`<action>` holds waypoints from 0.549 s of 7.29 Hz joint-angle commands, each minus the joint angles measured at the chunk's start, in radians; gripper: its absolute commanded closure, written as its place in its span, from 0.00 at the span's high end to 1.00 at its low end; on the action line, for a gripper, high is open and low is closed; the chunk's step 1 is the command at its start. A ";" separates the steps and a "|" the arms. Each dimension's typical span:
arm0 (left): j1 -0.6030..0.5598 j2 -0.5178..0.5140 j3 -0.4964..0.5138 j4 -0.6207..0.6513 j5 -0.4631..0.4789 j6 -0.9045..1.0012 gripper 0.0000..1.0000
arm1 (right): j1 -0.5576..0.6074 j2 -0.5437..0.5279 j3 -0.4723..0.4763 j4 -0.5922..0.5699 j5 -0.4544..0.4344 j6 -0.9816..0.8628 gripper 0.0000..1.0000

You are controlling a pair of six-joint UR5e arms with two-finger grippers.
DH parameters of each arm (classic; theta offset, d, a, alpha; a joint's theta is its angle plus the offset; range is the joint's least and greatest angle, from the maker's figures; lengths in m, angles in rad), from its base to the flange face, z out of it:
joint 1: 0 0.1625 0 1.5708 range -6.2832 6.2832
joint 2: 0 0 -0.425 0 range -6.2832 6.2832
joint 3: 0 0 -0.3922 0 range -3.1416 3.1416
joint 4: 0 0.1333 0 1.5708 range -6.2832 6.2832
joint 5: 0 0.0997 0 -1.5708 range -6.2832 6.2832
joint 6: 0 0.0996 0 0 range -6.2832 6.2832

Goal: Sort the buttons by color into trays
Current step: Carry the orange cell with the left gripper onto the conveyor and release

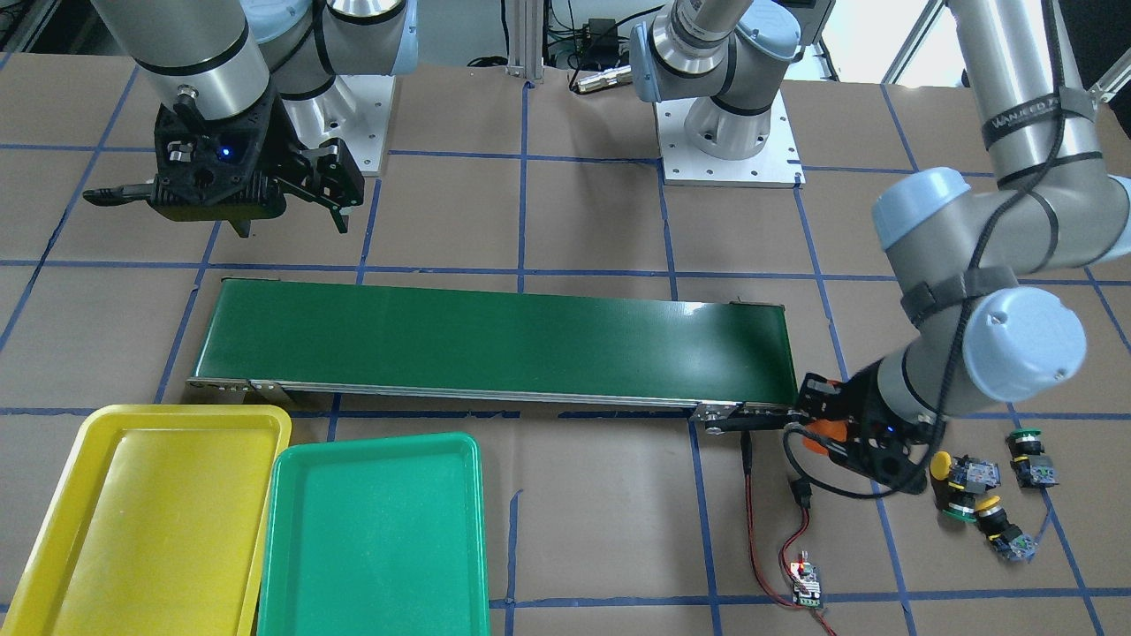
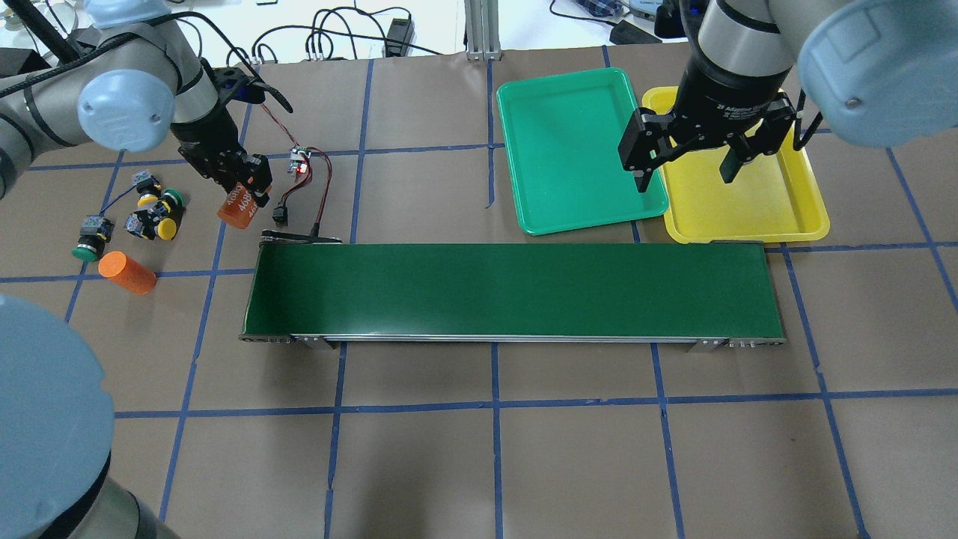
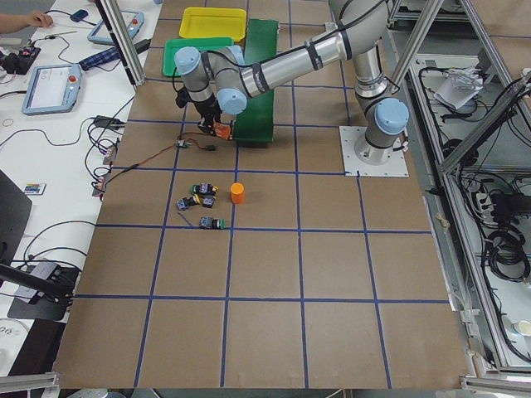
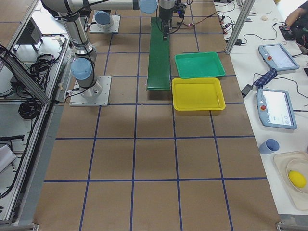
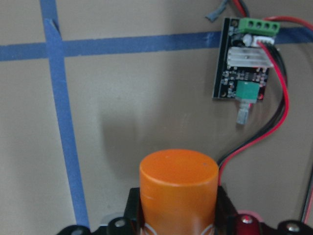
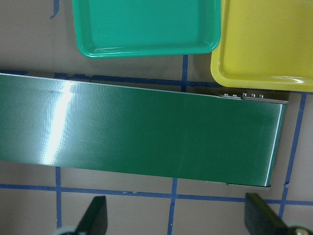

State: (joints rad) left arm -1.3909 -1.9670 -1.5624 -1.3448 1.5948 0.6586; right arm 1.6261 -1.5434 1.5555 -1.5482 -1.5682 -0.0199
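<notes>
brown paper table top (image 2: 449,464) with a blue tape grid; operators' benches run beyond its far edge.

four buttons (image 2: 153,213) lie toward the left end of the table, none in a tray. three are bunched close together. the lone green button (image 2: 86,245) sits apart, closer to the left edge. all lie on their sides, axes pointing different ways; exact headings too small to read. a loose orange cylinder (image 2: 127,272) lies just on the near side of them.

my left pincer (image 2: 243,191) hangs near the bunch, on its belt side, clamped on another orange cylinder marked 4680 (image 2: 236,211), which is not a task item.

conveyor belt (image 2: 509,288) runs lengthwise along mid-table. green tray (image 2: 524,209) and yellow tray (image 2: 816,217) sit side by side at the far edge toward the right end, no button in either. my right pincer (image 2: 685,176) hangs over their shared border, spread wide, holding nothing.

judgement: left arm is far nearer. buttons lie leftward of it, so the cylinder must go down before any pick.
</notes>
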 commanded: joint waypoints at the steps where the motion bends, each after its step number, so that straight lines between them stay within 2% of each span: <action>1: -0.086 0.230 -0.257 0.001 0.064 0.270 0.00 | 0.000 -0.001 0.002 0.002 -0.001 0.000 1.00; 2: -0.100 0.288 -0.340 0.063 0.038 0.406 0.00 | 0.000 -0.001 -0.001 -0.001 -0.003 -0.002 1.00; 3: -0.105 0.316 -0.397 0.178 -0.013 0.564 0.00 | 0.000 -0.006 -0.002 0.014 -0.003 -0.002 1.00; 4: -0.106 0.330 -0.440 0.218 -0.012 0.640 0.00 | 0.000 -0.006 -0.002 0.055 0.000 0.000 1.00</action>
State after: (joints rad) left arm -1.4909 -1.6690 -1.9350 -1.2027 1.5995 1.1662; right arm 1.6260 -1.5477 1.5544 -1.5294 -1.5699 -0.0210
